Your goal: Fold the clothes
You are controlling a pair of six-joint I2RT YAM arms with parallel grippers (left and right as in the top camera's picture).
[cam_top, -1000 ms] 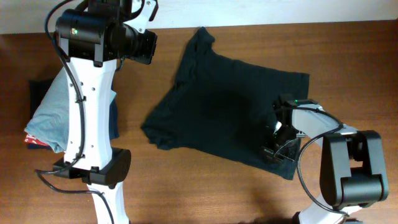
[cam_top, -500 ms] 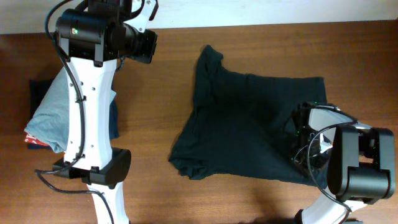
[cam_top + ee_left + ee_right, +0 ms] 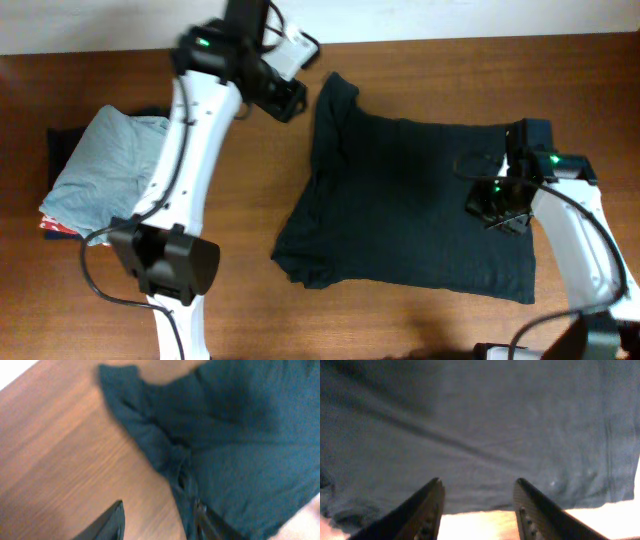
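The clothes, a black T-shirt [image 3: 410, 210], lie spread over the middle and right of the table, with one sleeve [image 3: 335, 95] pointing to the far edge and the lower left corner bunched. My left gripper [image 3: 288, 98] hovers just left of that sleeve. In the left wrist view it [image 3: 159, 517] is open, with bare wood between the fingers and the T-shirt [image 3: 235, 435] at the right finger. My right gripper [image 3: 497, 207] is above the shirt's right side. Seen from the right wrist, it [image 3: 477, 497] is open and empty over the fabric [image 3: 485, 425].
A stack of folded garments sits at the table's left: a light grey-blue one [image 3: 105, 165] on top, an orange-red edge [image 3: 50, 228] and navy [image 3: 62, 138] beneath. The table's far edge [image 3: 420, 40] meets a white wall.
The right gripper has let go of the shirt, opened and risen toward the far side. The left arm has swung right to the top sleeve. Earlier the shirt was dragged to the right.
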